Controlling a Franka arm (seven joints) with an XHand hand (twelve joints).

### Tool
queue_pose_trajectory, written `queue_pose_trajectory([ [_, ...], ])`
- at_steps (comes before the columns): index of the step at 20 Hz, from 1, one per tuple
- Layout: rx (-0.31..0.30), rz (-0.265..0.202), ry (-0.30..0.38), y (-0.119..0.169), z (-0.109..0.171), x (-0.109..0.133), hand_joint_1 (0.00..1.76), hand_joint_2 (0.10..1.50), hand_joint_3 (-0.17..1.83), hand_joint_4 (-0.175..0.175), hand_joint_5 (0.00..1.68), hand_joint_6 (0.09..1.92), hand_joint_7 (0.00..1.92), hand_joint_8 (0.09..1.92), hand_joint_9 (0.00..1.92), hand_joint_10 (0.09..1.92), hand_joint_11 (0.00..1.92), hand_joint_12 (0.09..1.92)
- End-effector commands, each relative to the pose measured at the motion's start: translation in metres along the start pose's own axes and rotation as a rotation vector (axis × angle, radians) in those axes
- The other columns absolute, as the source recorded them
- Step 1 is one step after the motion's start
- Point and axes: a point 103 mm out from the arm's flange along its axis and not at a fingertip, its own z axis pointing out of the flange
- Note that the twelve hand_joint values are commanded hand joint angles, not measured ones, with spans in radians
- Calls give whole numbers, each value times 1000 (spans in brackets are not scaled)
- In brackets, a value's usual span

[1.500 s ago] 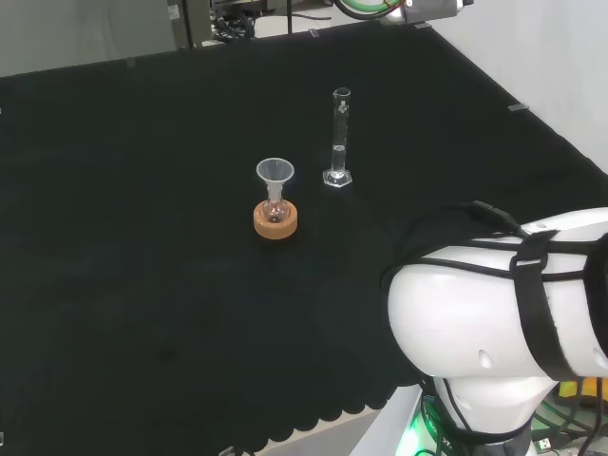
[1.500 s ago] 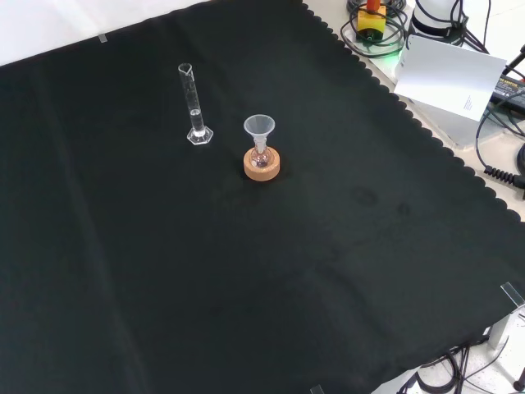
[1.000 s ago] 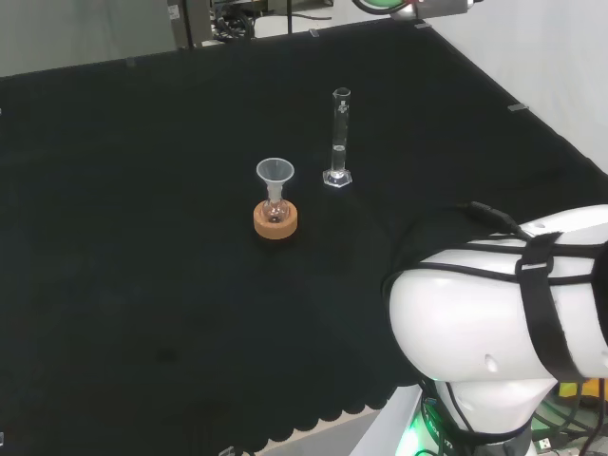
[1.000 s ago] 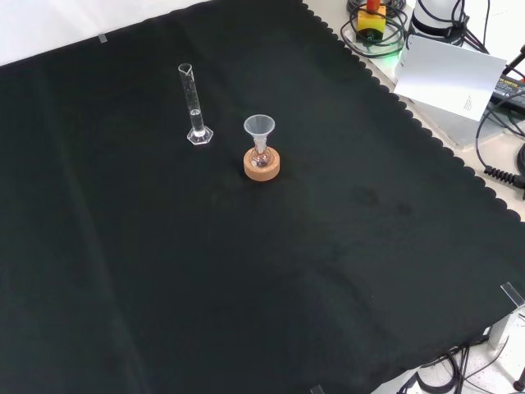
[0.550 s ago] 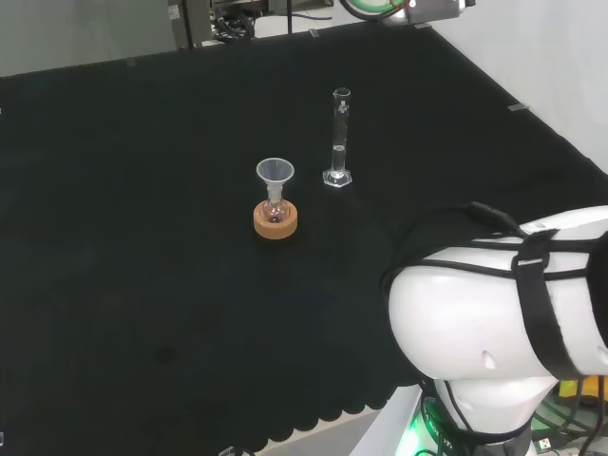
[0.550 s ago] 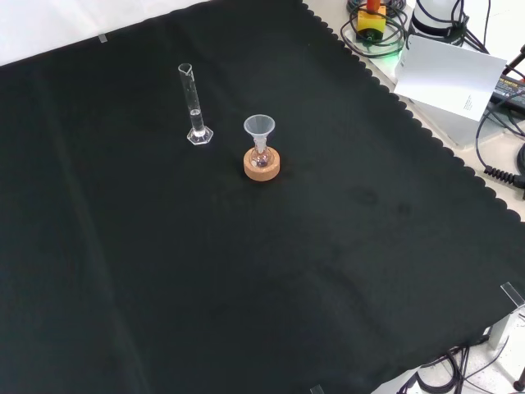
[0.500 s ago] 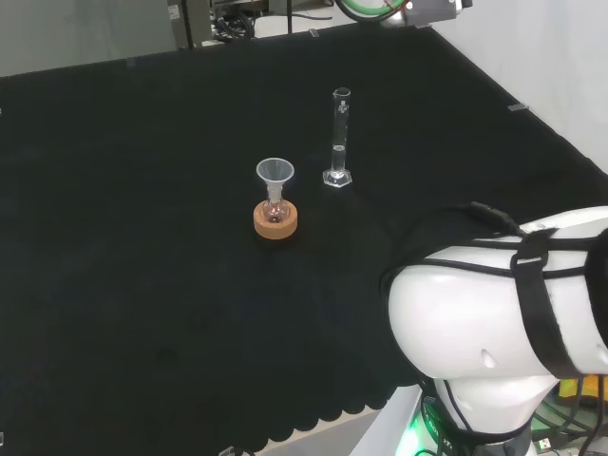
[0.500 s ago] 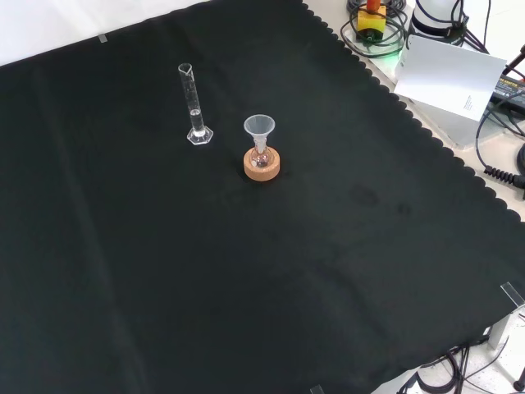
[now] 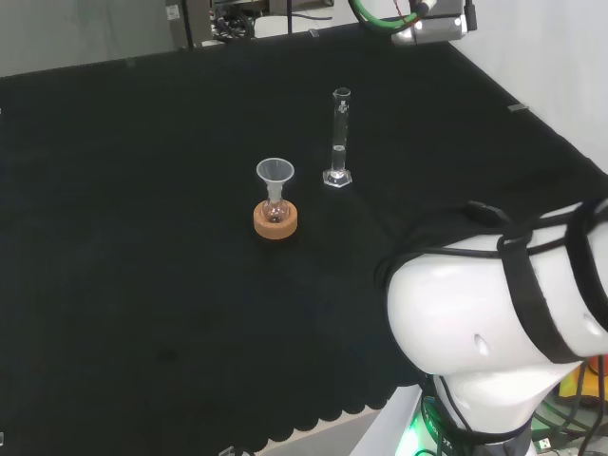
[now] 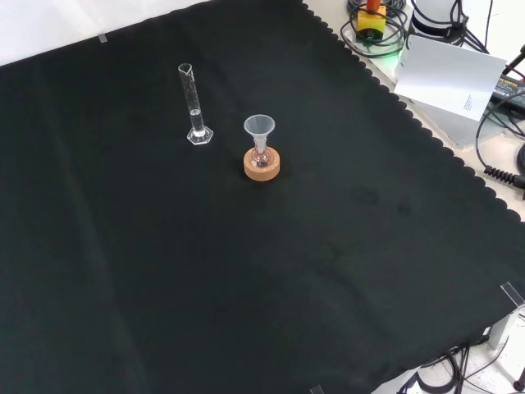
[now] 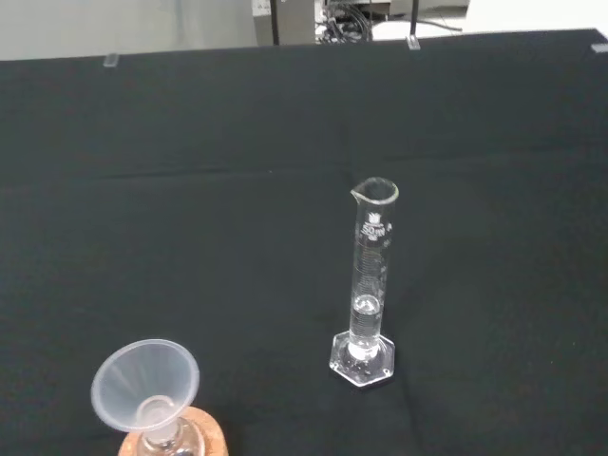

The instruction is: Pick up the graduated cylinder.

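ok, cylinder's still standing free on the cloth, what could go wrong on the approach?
Tipping: the graduated cylinder is tall and thin on a small base, upright on soft black cloth, so a sideways brush would likely topple it.

Collateral: the funnel sits in a small flask on a cork ring close beside the cylinder; a wide reach could knock it.

Perception: clear glass on black gives little contrast, so the grasp may land off centre.

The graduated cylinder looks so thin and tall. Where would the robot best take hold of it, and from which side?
Probably around the middle of the tube of the graduated cylinder, above its flat hexagonal foot, with fingers wrapping it sideways. It stands upright and narrow, so a side grasp suits it. In the head view the funnel on the cork ring stands to its left, so coming from the right looks safest.
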Motion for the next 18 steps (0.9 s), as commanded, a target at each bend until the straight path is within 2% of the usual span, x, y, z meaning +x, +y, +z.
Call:
queue_pose_trajectory([
  [1,5,25,77,63,50,-46,0,1375,28,-14,254,87,29,554,527,87,104,1371],
  [5,-11,13,115,92,71,-64,46,1349,16,-21,252,87,49,556,548,87,104,1375],
  [9,-7,-3,145,109,93,-76,136,1305,-6,-23,252,87,76,564,574,87,114,1379],
  [16,15,-23,214,127,135,-79,250,1250,-33,-32,275,87,126,591,598,90,136,1380],
  [18,28,-29,248,132,145,-78,256,1249,-38,-33,283,87,122,604,548,207,138,1377],
])
